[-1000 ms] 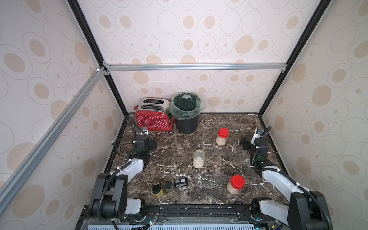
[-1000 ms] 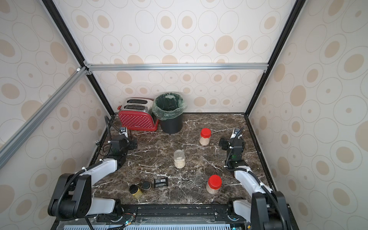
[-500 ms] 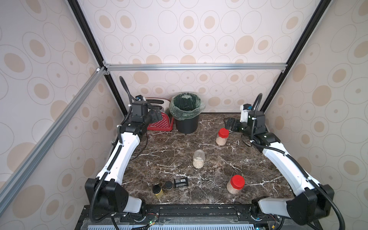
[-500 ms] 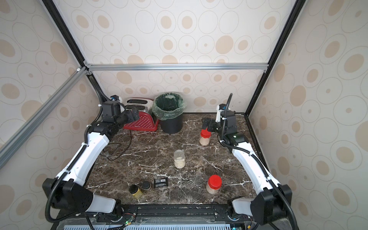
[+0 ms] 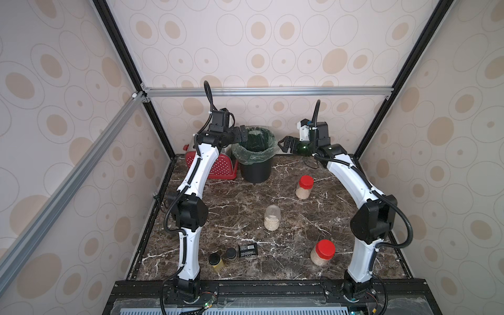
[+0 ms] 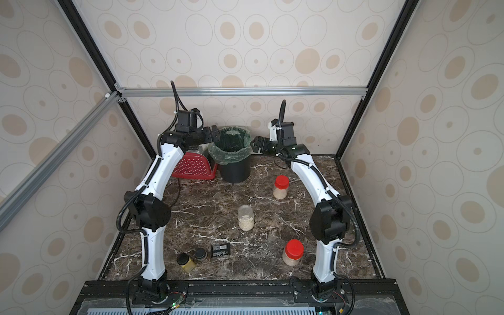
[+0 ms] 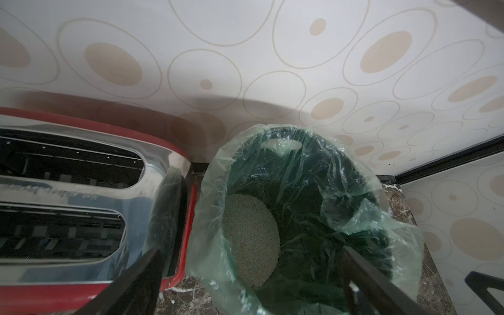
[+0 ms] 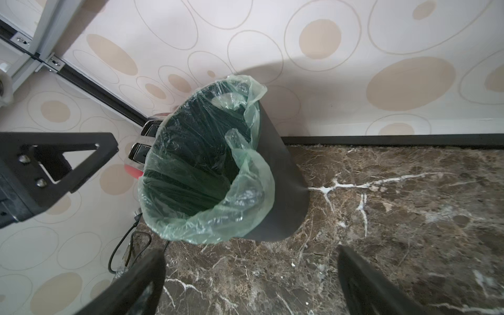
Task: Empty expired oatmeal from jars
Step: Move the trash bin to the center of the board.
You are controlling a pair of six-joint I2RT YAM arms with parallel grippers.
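Flanking bin: left gripper (image 5: 242, 134) above the black bin (image 5: 256, 172) rim, on the side facing the red toaster (image 5: 222, 170); right gripper (image 5: 282, 143) just off the opposite rim.
Jaws: both spread wide, nothing between them.
Jars: three, upright on the marble (image 5: 240, 196) in front of the bin; lidless jar (image 5: 272, 218) straight in front; red-lidded jar (image 5: 304, 187) nearer the bin, toward the right arm; second red-lidded jar (image 5: 322, 253) farthest out.
Contents: oatmeal (image 5: 272, 223) layer in each jar; pale grain heap (image 7: 249, 237) inside the bin's green liner (image 7: 300, 163).
Toaster: just beside the bin.
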